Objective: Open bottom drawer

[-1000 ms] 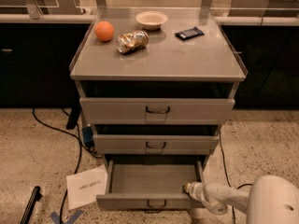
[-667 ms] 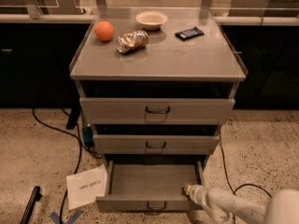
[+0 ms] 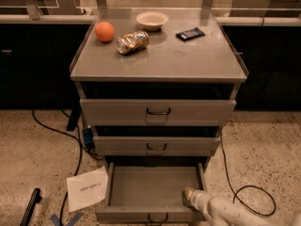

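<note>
The bottom drawer [image 3: 153, 192] of the grey metal cabinet is pulled far out, its bare inside showing, with a small dark wire handle [image 3: 157, 217] on its front at the lower frame edge. My gripper [image 3: 189, 197] sits at the drawer's right front corner, over its inside, on the end of my white arm, which comes in from the lower right. The middle drawer [image 3: 156, 145] and top drawer [image 3: 157, 112] above are pushed in.
On the cabinet top [image 3: 188, 60] lie an orange [image 3: 104, 31], a crumpled foil bag [image 3: 132, 42], a white bowl [image 3: 152, 20] and a dark packet [image 3: 190, 33]. A paper sign [image 3: 86, 188] and black cables [image 3: 70, 140] lie on the floor to the left; another cable [image 3: 254, 192] lies to the right.
My arm has drawn back toward the lower right, with less of it in view. The gripper stays at the drawer's right front corner. The drawer stands a little further open than before.
</note>
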You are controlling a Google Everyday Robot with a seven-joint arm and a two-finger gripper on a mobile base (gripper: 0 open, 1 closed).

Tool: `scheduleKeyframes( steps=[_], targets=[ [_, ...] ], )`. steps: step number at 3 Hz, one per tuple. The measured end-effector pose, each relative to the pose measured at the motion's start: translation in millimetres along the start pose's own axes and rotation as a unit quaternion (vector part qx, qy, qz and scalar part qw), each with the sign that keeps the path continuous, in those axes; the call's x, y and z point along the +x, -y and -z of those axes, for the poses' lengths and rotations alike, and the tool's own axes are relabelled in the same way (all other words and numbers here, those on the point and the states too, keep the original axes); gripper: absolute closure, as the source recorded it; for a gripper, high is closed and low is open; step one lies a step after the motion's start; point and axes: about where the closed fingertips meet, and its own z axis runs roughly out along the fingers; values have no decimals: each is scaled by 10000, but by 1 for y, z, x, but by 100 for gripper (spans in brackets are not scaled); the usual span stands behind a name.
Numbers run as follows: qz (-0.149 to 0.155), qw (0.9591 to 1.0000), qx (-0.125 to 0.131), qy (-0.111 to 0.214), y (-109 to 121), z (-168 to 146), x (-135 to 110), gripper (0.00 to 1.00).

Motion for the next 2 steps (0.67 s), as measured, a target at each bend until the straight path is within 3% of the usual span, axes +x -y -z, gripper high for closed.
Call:
scheduleKeyframes(
  steps=[1,2],
  targets=[
    [379,9973,31,625,-22,24,21,100],
    [434,9927,60,1124,-21,43,-11,81]
  ],
)
